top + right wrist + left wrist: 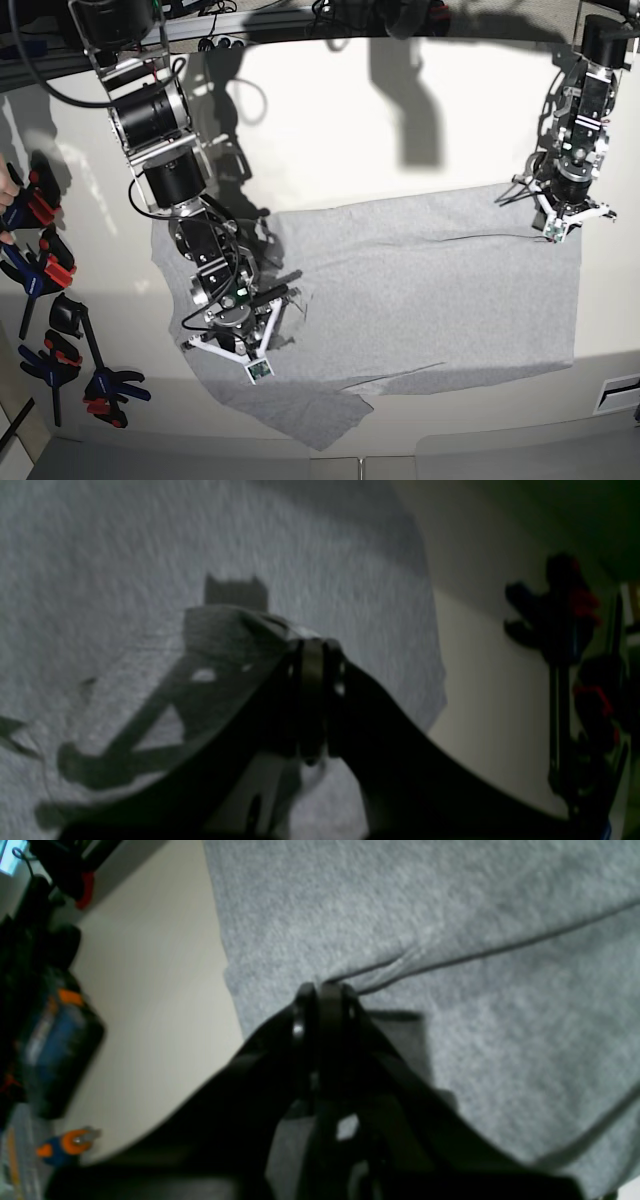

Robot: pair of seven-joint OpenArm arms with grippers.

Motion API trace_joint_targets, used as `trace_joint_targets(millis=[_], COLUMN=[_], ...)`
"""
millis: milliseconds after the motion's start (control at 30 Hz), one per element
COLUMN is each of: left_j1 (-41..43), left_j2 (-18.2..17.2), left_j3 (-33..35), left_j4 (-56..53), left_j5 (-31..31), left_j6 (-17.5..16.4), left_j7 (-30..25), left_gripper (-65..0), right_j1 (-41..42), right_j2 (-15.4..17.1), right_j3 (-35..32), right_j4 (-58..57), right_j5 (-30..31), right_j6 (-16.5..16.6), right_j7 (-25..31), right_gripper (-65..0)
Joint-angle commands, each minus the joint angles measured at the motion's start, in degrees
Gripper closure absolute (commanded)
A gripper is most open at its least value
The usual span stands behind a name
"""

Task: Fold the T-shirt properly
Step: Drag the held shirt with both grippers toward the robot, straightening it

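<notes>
A: T-shirt (pixel 420 290) location: spread across the table (pixel 330 130), plain grey side up, one sleeve bunched just below the right hand (pixel 250 345). No lettering visible.

B: Hand state?

A: Left hand (pixel 563 222): jaws fully together, pinching a fold at the cloth's edge, as the left wrist view shows. Right hand: jaws together too, tips down at the fabric; the pictures do not settle whether cloth is caught between them.

B: Failure modes?

A: A thin pinch may slip out of the left hand under tension. If the right hand has no cloth, only one side would lift and the fold would skew. The bunched sleeve may crease into the fold.

B: Containers?

A: None in view.
</notes>
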Motion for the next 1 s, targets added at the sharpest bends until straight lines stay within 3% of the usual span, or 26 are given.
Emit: trace_joint_targets(millis=[0, 233, 333, 433, 533, 667, 800, 967], left_j1=[-1.1, -1.1, -1.2, -1.3, -1.7, -3.1, -5.9, -9.7], left_j2=[-1.1, -1.2, -1.5, -1.4, -1.4, -1.4, -1.4, -1.4], left_j3=[-0.4, -0.4, -0.4, -0.4, -0.4, -0.4, -0.4, -0.4], left_j4=[0.8, 0.8, 0.8, 0.8, 0.8, 0.8, 0.8, 0.8], left_j5=[1.2, 3.0, 3.1, 6.4, 9.0, 8.4, 1.8, -2.1], left_j6=[0.7, 0.7, 0.7, 0.9, 0.9, 0.9, 0.9, 0.8], left_j7=[-1.5, -1.5, -1.5, -1.2, 0.2, 5.3, 12.3, 12.3], left_gripper=[0.0, 0.0, -15.9, -19.3, -19.3, -19.3, -19.4, -19.4], right_j1=[2.4, 2.4, 2.4, 2.4, 2.4, 2.4, 2.3, 2.1], right_j2=[-0.1, -0.9, -0.9, -0.9, -0.9, -0.9, -0.8, -0.5], right_j3=[0.3, 0.3, 0.3, 0.3, 0.3, 0.3, 0.3, 0.3], right_j4=[0.8, 0.8, 0.8, 0.8, 0.8, 0.9, 0.9, 0.9], right_j5=[-0.9, -0.9, -0.9, -0.9, -0.9, -0.8, -0.5, -0.4], right_j6=[0.1, 0.6, 0.6, 0.2, 0.0, -0.1, 0.0, 0.0], right_j7=[2.1, 3.2, 7.3, 8.0, 7.8, 7.0, -1.6, -2.5], right_gripper=[0.0, 0.0, 0.0, -23.8, -35.6, -35.8, -35.7, -35.7])
